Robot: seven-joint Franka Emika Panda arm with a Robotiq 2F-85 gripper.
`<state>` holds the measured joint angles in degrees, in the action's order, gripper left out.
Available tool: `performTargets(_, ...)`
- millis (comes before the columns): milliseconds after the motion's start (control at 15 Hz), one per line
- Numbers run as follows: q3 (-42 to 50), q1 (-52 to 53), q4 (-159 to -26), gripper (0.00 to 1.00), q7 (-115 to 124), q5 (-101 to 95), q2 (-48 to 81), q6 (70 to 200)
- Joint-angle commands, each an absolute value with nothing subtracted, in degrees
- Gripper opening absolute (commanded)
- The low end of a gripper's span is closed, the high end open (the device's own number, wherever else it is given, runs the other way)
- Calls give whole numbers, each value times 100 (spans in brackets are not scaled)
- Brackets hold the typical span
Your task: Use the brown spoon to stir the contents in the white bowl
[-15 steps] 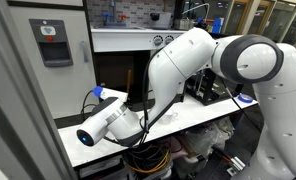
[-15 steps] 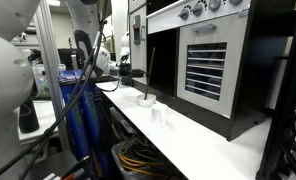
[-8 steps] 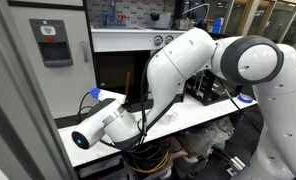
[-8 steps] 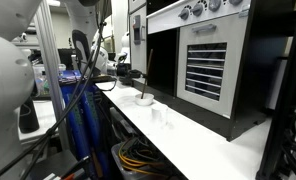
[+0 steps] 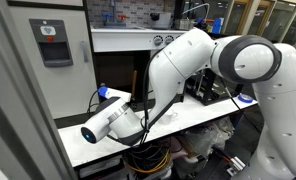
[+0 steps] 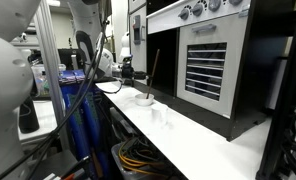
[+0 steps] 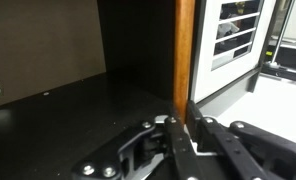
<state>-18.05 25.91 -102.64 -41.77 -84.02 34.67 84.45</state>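
Scanning for text, you get nothing readable: the marks on the grey wall box (image 5: 56, 42) are too small to make out. Your gripper (image 7: 185, 132) is clenched on the brown spoon (image 7: 185, 50), whose shaft runs toward twelve o'clock and is cut off at the frame's top. In an exterior view the spoon's lower end reaches the white bowl (image 6: 145, 99), whose rim hides the contents. In an exterior view the arm (image 5: 188, 70) covers the bowl.

Peering close past the arm (image 5: 203, 60) at the worktop (image 5: 73, 152) in an exterior view; skimming low along the worktop (image 6: 203, 140) in an exterior view, sharing the oven (image 6: 213, 65) with the nearer wrist view (image 7: 238, 40).
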Motion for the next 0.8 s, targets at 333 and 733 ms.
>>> performTargets(333, -1737, 2428, -10565, 3, -4078, -8445, 3353, 8376)
performTargets(733, -1789, 2532, -10344, 3, -3916, -8574, 3482, 8448)
